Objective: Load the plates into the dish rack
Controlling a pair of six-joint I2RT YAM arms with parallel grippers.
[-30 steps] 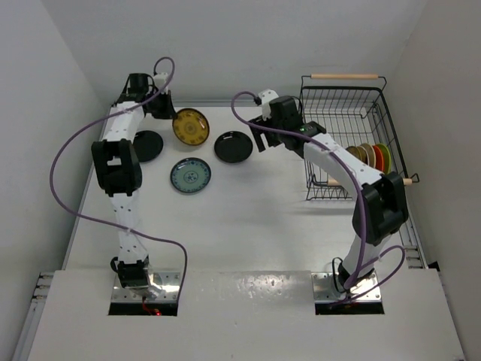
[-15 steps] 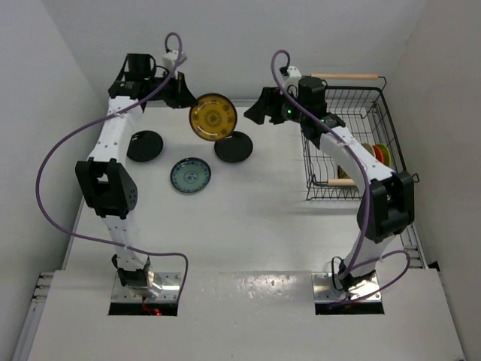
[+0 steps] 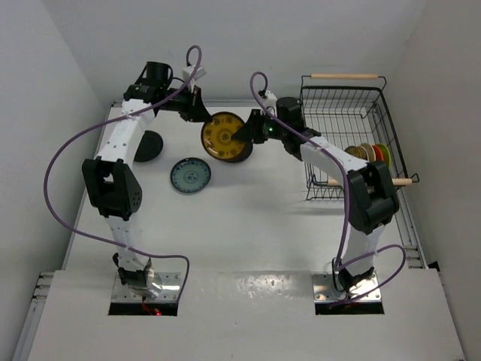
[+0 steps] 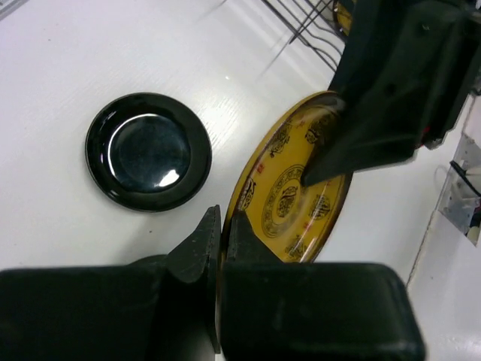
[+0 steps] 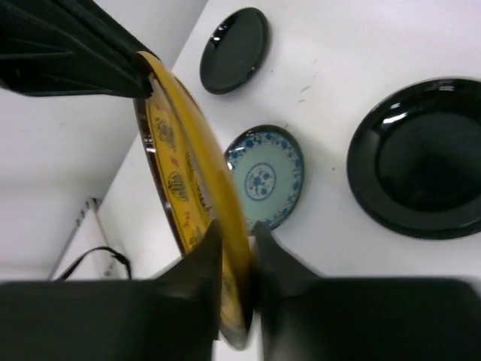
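Note:
A mustard-yellow patterned plate (image 3: 219, 135) hangs on edge in the air above the table. My left gripper (image 3: 201, 113) is shut on its rim; the left wrist view shows both fingers (image 4: 223, 226) pinching the yellow plate (image 4: 293, 192). My right gripper (image 3: 246, 134) has come in from the opposite side. Its fingers (image 5: 204, 252) straddle the yellow plate's (image 5: 176, 169) rim and are closed onto it. A blue-grey plate (image 3: 190, 174) and two black plates (image 3: 149, 145) (image 3: 239, 156) lie flat on the table. The dish rack (image 3: 347, 113) stands at the right.
Several plates (image 3: 370, 154) stand upright in the rack's near right part. Pale wooden handles (image 3: 344, 76) cap the rack's far and near ends. The white walls close in behind and on both sides.
The left arm lifted the yellow plate off the table and carried it right. The right gripper swung left to meet it and closed on its rim.

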